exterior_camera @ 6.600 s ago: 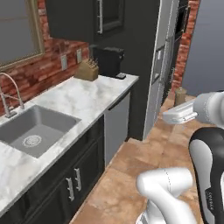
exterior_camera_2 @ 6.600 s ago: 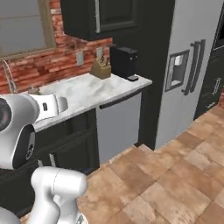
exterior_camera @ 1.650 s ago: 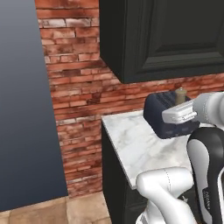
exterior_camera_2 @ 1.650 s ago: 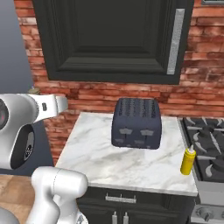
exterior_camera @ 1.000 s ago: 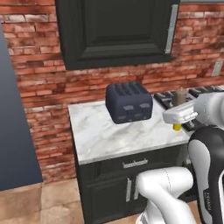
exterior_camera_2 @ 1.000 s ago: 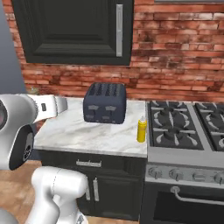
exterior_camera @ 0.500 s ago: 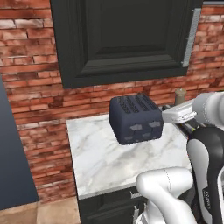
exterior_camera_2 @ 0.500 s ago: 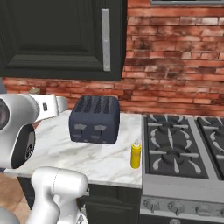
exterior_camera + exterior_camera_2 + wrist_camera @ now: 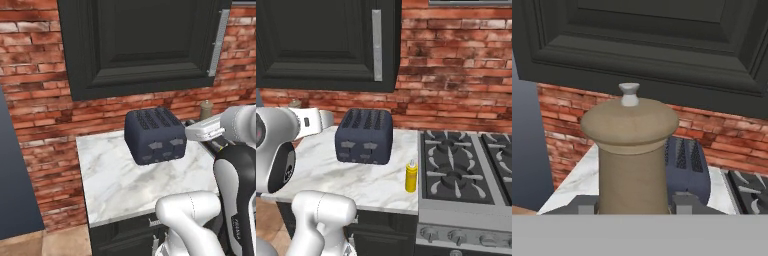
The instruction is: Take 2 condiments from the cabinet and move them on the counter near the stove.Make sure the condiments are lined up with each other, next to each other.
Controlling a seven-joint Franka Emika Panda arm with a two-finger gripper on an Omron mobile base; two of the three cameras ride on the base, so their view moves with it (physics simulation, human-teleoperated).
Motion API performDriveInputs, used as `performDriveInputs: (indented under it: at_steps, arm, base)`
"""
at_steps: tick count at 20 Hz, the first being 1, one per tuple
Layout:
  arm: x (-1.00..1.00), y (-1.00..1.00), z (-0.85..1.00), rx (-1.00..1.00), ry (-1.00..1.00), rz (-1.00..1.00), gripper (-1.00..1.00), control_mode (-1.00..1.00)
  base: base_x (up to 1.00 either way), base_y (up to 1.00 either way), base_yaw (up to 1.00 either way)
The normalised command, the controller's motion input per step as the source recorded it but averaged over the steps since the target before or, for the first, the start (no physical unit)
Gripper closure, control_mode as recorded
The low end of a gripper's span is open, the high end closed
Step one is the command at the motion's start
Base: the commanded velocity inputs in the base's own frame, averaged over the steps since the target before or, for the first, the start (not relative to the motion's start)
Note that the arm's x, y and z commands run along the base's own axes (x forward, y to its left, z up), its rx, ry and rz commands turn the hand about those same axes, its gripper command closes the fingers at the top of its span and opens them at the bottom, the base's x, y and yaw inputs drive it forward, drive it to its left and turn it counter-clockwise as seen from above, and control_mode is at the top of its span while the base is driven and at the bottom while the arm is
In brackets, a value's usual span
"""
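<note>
The tan-brown shaker jar (image 9: 631, 155) with its knobbed top stands upright between my fingertips (image 9: 684, 202); my gripper (image 9: 634, 206) is shut on it, held in the air in front of the counter. From the base, the shaker's top (image 9: 206, 108) pokes up behind my hand (image 9: 204, 130), and its top (image 9: 295, 104) also shows at the far left. The yellow squeeze bottle (image 9: 411, 177) stands on the white marble counter (image 9: 381, 187), right beside the black stove (image 9: 466, 175). The black cabinet (image 9: 321, 40) with its grey bar handle (image 9: 376, 45) is closed.
A dark blue-grey toaster (image 9: 364, 136) sits mid-counter against the brick wall (image 9: 456, 70), left of the yellow bottle. Bare marble lies in front of the toaster (image 9: 154, 135) and to its left. Brick wall and open floor lie beside the counter's left end.
The base has driven on, so the whole scene has shifted and the counter, toaster and cabinet look nearer. The shaker stays held in my shut gripper.
</note>
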Motion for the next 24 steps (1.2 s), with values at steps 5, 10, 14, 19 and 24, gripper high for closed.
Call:
performDriveInputs:
  at_steps: [5,10,14,19,24]
  arm:
    - [0.00,0.00,0.00,0.00,0.00,0.00,1.00,1.00]
    - [-0.08,-0.31,-0.10,0.00,0.00,-0.04,1.00,-1.00]
    - [-0.10,-0.79,-0.23,0.00,0.06,-0.05,1.00,-1.00]
    - [-0.01,-0.69,-0.23,0.00,0.07,-0.07,1.00,-1.00]
    - [0.00,-0.51,-0.18,0.04,0.00,-0.03,1.00,-1.00]
  base:
    - [0.02,-0.04,0.00]
    - [0.00,-0.15,-0.01]
    - [0.00,0.00,0.00]
    - [0.00,0.00,0.00]
    - [0.00,0.00,0.00]
